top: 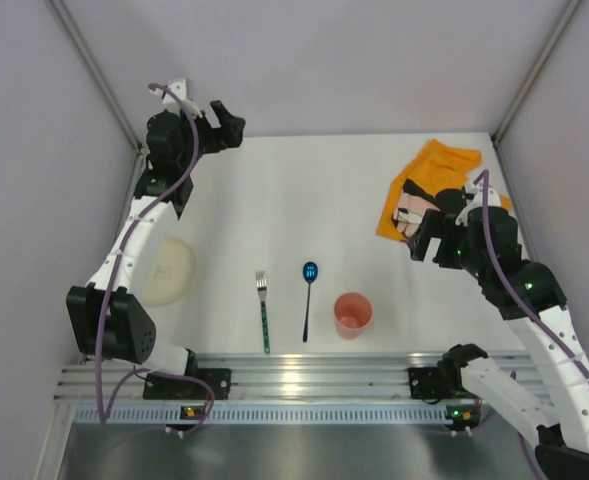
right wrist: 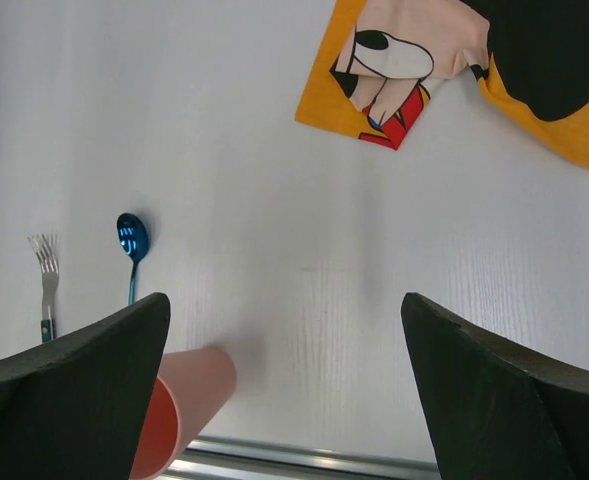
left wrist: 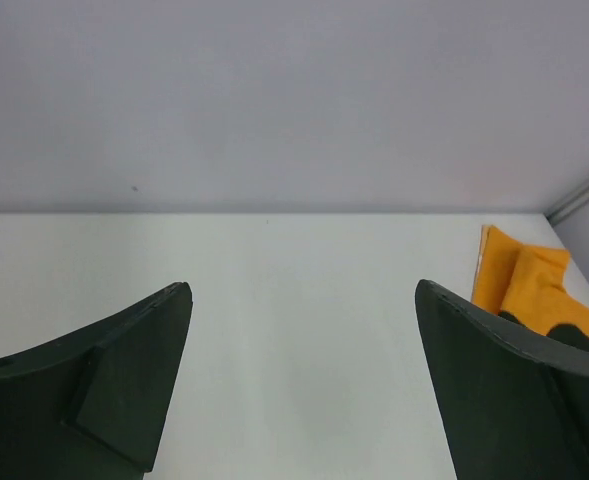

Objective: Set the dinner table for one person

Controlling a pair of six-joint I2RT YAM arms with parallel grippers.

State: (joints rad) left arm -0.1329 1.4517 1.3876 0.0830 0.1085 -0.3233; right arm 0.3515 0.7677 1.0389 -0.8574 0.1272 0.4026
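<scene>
The white dinner table [top: 304,200] holds a cream plate [top: 166,270] at the left, a fork [top: 263,310], a blue spoon [top: 308,295] and a pink cup [top: 353,314] in a row near the front. A crumpled orange cartoon placemat [top: 429,185] lies at the back right. My left gripper [top: 232,126] is open and empty, raised over the back left corner. My right gripper [top: 421,240] is open and empty, just in front of the placemat. The right wrist view shows the cup [right wrist: 189,400], spoon [right wrist: 131,240], fork [right wrist: 46,265] and placemat [right wrist: 414,60] around the open right gripper [right wrist: 285,300].
A ribbed aluminium rail [top: 314,375] runs along the table's near edge and shows in the right wrist view [right wrist: 304,458]. Grey walls enclose the back and sides. The left wrist view shows the open left gripper [left wrist: 302,290] over bare tabletop [left wrist: 304,350], with the placemat [left wrist: 534,290] at the right.
</scene>
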